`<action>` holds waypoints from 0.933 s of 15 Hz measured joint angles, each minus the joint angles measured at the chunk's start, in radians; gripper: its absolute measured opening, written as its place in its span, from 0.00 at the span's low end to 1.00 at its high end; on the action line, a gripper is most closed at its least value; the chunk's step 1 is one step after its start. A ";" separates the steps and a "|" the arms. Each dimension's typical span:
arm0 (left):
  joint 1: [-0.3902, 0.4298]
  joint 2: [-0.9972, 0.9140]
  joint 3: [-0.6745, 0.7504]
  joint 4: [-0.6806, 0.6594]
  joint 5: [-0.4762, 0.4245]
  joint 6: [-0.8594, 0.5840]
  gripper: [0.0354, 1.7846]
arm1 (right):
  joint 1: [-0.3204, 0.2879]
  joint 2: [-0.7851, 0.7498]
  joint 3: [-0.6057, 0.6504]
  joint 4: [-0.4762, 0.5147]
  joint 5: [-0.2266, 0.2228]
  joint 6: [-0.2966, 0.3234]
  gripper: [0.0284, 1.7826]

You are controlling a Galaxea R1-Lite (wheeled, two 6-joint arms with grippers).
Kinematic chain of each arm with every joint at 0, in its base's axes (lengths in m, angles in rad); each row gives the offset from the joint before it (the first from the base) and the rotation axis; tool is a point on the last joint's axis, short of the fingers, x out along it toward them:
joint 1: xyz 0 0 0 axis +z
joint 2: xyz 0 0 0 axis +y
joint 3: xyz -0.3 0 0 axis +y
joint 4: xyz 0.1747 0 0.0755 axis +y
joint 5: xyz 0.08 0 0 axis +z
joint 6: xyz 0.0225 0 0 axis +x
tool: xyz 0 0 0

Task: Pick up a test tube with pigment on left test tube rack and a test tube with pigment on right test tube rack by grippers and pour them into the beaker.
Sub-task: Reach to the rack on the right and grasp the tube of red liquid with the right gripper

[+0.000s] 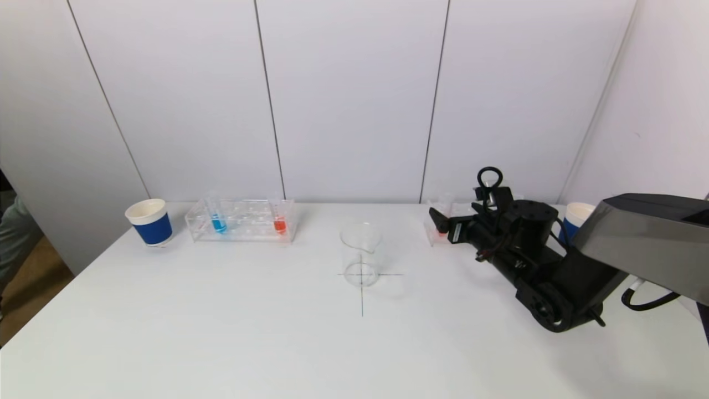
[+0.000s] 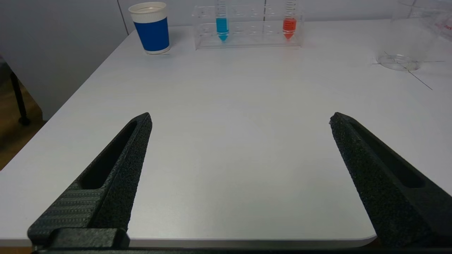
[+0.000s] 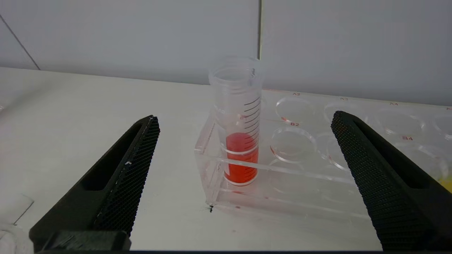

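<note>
The left rack (image 1: 242, 221) holds a tube of blue pigment (image 1: 217, 223) and a tube of red pigment (image 1: 279, 224). The empty glass beaker (image 1: 361, 255) stands mid-table on a cross mark. My right gripper (image 1: 460, 210) is open and faces the near end of the right rack (image 3: 317, 169). A graduated tube of red pigment (image 3: 240, 141) stands in its corner hole, ahead of and between the fingers, untouched. My left gripper (image 2: 240, 118) is open and empty, raised over the table's near left part, out of the head view.
A blue paper cup (image 1: 149, 221) stands left of the left rack. Another cup (image 1: 576, 215) stands behind my right arm. A trace of yellow (image 3: 445, 183) shows at the far end of the right rack. The wall runs close behind both racks.
</note>
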 joint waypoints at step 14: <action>0.000 0.000 0.000 0.000 0.000 0.000 0.99 | 0.020 -0.004 -0.033 0.057 -0.001 0.014 0.99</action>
